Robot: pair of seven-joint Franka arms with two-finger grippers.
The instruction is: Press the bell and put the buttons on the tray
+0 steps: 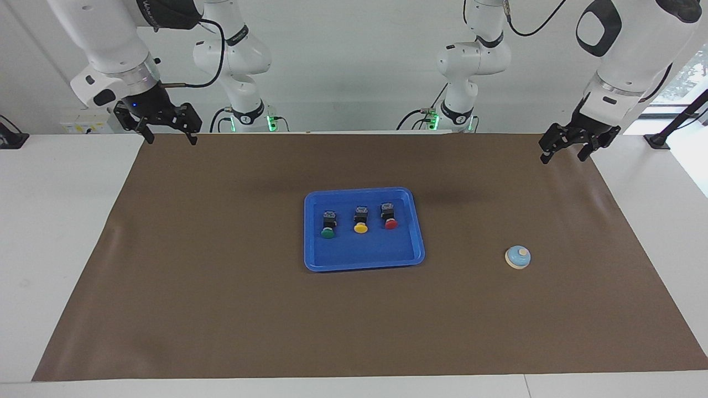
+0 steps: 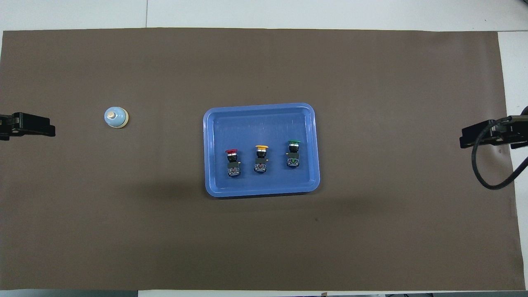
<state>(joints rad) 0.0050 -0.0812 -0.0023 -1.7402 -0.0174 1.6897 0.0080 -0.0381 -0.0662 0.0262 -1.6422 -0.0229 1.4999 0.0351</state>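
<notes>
No legible writing on buttons or tray. Blue tray (image 1: 365, 260) mid-mat, holding three buttons in a row, caps pointing away from robots: green button (image 1: 328, 225), yellow button (image 1: 360, 219), red button (image 1: 389, 215), apart from each other. Bell (image 1: 518, 257) on brown mat (image 1: 221, 309), toward left arm's end, well apart from tray. Left gripper (image 1: 565, 152) raised over mat edge, fingers spread, empty. Right gripper (image 1: 170, 138) raised over mat edge, fingers spread, empty.

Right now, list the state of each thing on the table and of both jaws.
Red button: lying in the tray.
Yellow button: lying in the tray.
Green button: lying in the tray.
Tray: flat on the mat.
Bell: upright, untouched.
Left gripper: jaws open, empty.
Right gripper: jaws open, empty.
</notes>
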